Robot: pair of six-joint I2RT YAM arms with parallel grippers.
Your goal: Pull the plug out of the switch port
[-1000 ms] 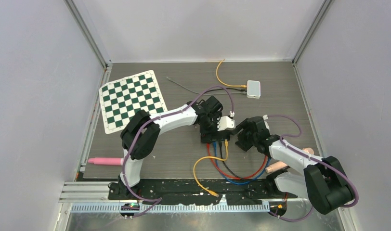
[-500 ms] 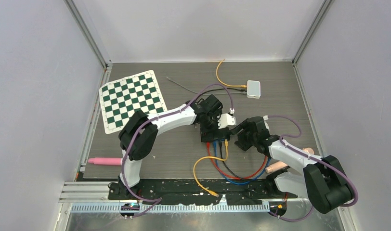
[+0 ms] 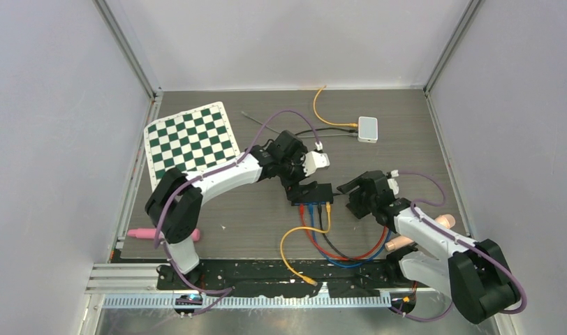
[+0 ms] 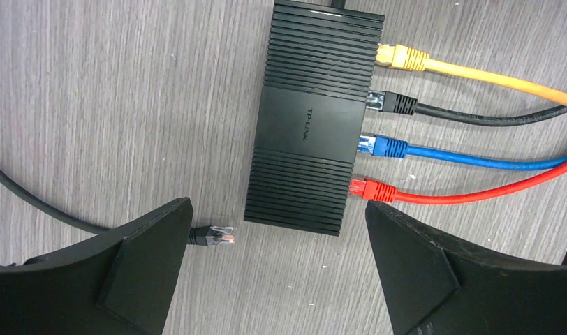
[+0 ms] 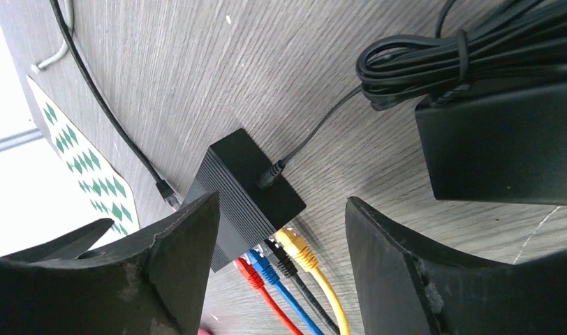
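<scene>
The black network switch [image 4: 308, 125] lies on the wood-grain table [image 4: 127, 105] in the upper middle of the left wrist view. Four cables are seated along its right edge: yellow plug [image 4: 399, 56], black plug [image 4: 392, 103], blue plug [image 4: 384, 146] and red plug [image 4: 371, 188]. A fifth, loose plug [image 4: 214, 235] with a clear tip on a black cable lies free on the table at lower left. It sits just beside the switch's lower corner, so the unplugging looks done.

Such a plug is light, rigid plastic with a thin, breakable latch tab, and its cable is limp. I judge it best pinched on the boot just behind the clear tip, never by the cord. The switch is also light and smooth, and would probably slide unless braced.

The left gripper [image 4: 277, 227] is spread wide with nothing between its fingers. The right gripper [image 5: 281, 209] also stands apart and empty, with the power adapter [image 5: 504, 146] at the upper right of its view.

A second ago the left gripper sat narrower, directly over the switch. It has since opened fully and risen a little, uncovering the switch. The right gripper has barely moved.
</scene>
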